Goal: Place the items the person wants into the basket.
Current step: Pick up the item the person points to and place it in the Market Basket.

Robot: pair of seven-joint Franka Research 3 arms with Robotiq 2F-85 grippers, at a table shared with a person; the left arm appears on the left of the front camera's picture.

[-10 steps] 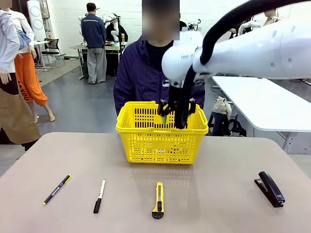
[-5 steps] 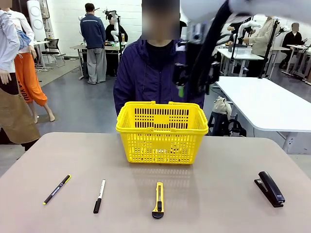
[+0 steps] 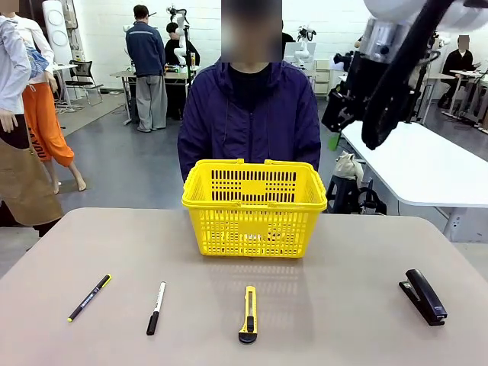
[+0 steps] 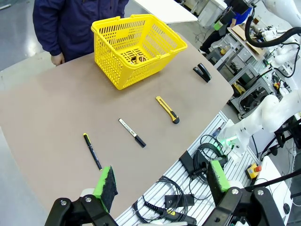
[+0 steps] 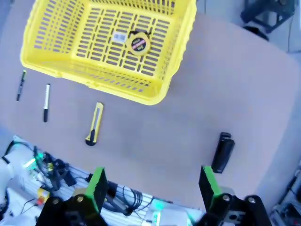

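Note:
The yellow basket [image 3: 252, 221] stands at the table's far middle, in front of the person [image 3: 250, 114]. The tape measure [image 5: 138, 44] lies on its floor. My right gripper [image 3: 339, 130] hangs high to the right of the basket; in its wrist view it [image 5: 153, 186] is open and empty. The black stapler [image 3: 423, 296] lies at the near right, also seen from above [image 5: 222, 152]. At the near left lies the pen [image 3: 89, 297] with its yellow end. My left gripper [image 4: 161, 181] is open and empty, high over the table's near edge.
A white marker [image 3: 155, 307] and a yellow utility knife [image 3: 248, 314] lie in the front row between pen and stapler. Cables and equipment [image 4: 197, 160] sit below the near table edge. White tables [image 3: 419, 160] stand behind on the right.
My right gripper has risen out of the basket and swung up and to the right, with nothing in it. The tools on the table have not moved.

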